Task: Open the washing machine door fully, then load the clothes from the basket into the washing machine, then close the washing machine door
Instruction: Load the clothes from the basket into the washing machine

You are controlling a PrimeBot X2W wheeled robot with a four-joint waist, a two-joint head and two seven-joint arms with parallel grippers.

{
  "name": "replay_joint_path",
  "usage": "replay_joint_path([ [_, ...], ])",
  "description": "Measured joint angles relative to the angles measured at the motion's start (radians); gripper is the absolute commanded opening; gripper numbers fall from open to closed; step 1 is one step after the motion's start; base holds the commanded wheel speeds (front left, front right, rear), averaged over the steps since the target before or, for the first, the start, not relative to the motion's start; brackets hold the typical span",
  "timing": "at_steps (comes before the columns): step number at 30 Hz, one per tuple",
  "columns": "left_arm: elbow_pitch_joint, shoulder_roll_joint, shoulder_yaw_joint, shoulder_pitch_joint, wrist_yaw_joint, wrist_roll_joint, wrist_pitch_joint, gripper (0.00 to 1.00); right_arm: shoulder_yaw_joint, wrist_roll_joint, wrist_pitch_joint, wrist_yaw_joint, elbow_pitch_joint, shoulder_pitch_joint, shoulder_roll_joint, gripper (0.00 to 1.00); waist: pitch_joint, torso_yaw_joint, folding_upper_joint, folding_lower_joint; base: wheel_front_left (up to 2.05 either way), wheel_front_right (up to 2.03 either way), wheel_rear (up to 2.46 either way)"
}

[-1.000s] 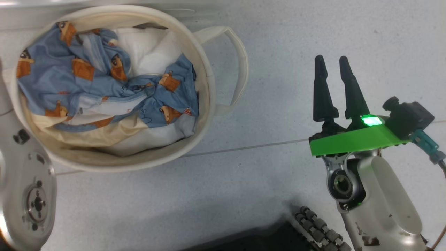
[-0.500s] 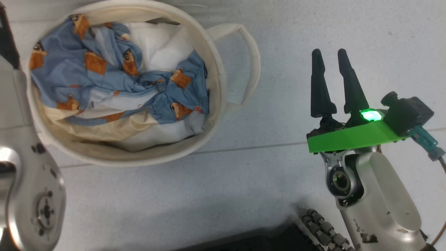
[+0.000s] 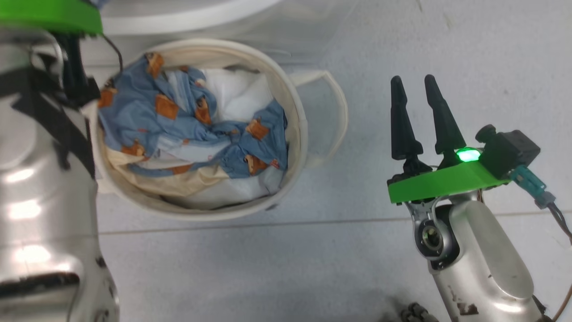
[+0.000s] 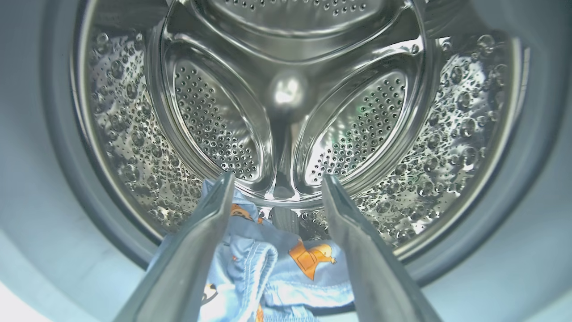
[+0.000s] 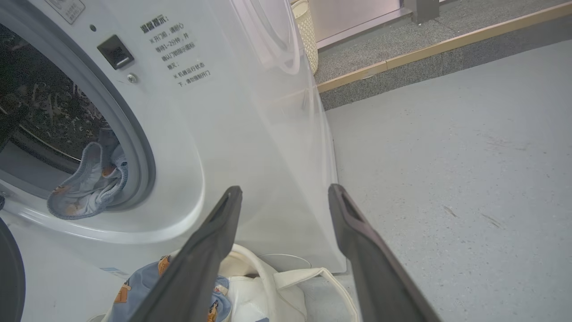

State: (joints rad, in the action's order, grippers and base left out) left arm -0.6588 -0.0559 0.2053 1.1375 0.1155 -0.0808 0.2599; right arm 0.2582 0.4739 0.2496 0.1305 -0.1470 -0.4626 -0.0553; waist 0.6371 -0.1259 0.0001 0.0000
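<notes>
The washing machine (image 5: 214,147) stands with its grey-rimmed opening uncovered. A dark curved edge (image 5: 10,277) at the lower left may be the washing machine door. My left gripper (image 4: 278,179) is open inside the steel drum (image 4: 286,94). A blue printed garment (image 4: 277,264) lies below its fingers, draped over the rim (image 5: 87,188). The basket (image 3: 299,147) sits on the floor in front, holding more blue printed clothes (image 3: 178,120) and a cream garment (image 3: 178,181). My right gripper (image 3: 413,85) hovers open and empty to the right of the basket.
My left forearm (image 3: 40,179) covers the basket's left side in the head view. A white sheet (image 3: 237,96) lies in the basket. A raised grey step with wooden trim (image 5: 424,58) and a woven bin (image 5: 307,31) are beyond the machine. Grey floor (image 5: 447,179) spreads to the right.
The head camera has shifted, so the basket sits lower and further right. My left arm now reaches up past the basket toward the machine, and its gripper has opened. The right gripper stays open.
</notes>
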Motion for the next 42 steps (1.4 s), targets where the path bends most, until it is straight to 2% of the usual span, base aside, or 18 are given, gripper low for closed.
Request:
replay_joint_path([
  [9,0.108,0.024,-0.037,-0.258,0.008,-0.004,0.000,1.00,-0.003,0.000,0.000,0.000,-0.035,0.062,0.000,1.00,-0.126,0.022,0.0000,0.0000,0.00,0.00,0.00],
  [16,0.215,0.029,-0.133,-0.515,0.008,-0.042,0.000,1.00,-0.019,-0.017,0.000,0.000,-0.056,0.118,0.000,1.00,-0.240,0.051,0.0000,-0.0001,0.00,0.00,0.00],
  [19,0.274,0.027,-0.225,-0.640,-0.028,-0.026,-0.002,1.00,-0.023,-0.018,0.000,0.000,-0.058,0.145,0.000,1.00,-0.290,0.076,0.0000,-0.0001,0.00,0.00,0.00],
  [22,0.319,0.027,-0.269,-0.710,-0.058,-0.048,-0.003,1.00,-0.027,-0.018,0.000,0.000,-0.062,0.163,0.000,1.00,-0.316,0.098,0.0000,-0.0001,0.00,0.00,0.00],
  [28,0.379,0.025,-0.307,-0.789,-0.105,-0.089,-0.003,1.00,-0.029,-0.025,0.000,0.000,-0.071,0.195,0.000,1.00,-0.366,0.128,0.0000,-0.0001,0.00,0.00,0.00],
  [42,0.385,0.025,-0.319,-0.807,-0.115,-0.096,-0.003,1.00,-0.025,-0.025,0.000,0.000,-0.074,0.205,0.000,1.00,-0.377,0.130,0.0000,-0.0001,0.00,0.00,0.00],
])
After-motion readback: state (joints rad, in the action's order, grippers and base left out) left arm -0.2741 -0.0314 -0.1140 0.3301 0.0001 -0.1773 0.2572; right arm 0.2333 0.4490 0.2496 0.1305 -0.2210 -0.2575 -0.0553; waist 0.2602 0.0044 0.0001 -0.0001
